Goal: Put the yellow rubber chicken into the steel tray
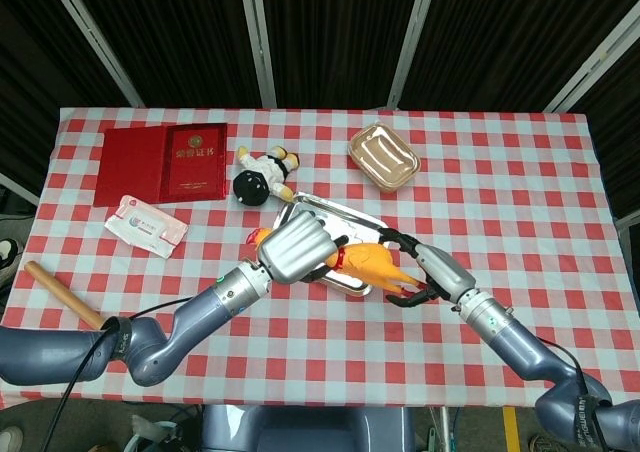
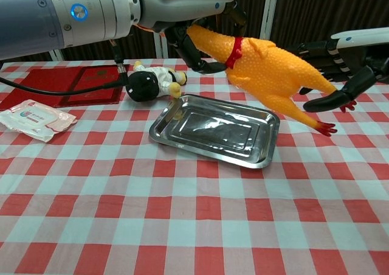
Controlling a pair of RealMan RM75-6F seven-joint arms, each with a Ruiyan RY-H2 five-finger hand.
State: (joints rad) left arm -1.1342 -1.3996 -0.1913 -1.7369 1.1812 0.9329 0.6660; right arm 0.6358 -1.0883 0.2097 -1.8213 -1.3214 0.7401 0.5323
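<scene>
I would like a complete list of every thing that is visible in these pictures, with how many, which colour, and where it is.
rubber chicken: 1, yellow with a red collar, held in the air over the tray's right side
steel tray: 1, silver, centre of the table
plush doll: 1, black and white, behind the tray
red folder: 1, far left
wipes packet: 1, white and pink, left side
food container: 1, brownish, far side, right of centre
wooden stick: 1, tan, left edge
tablecloth: 1, red and white checks
left hand: grips the chicken's neck
right hand: fingers spread by the chicken's legs
</scene>
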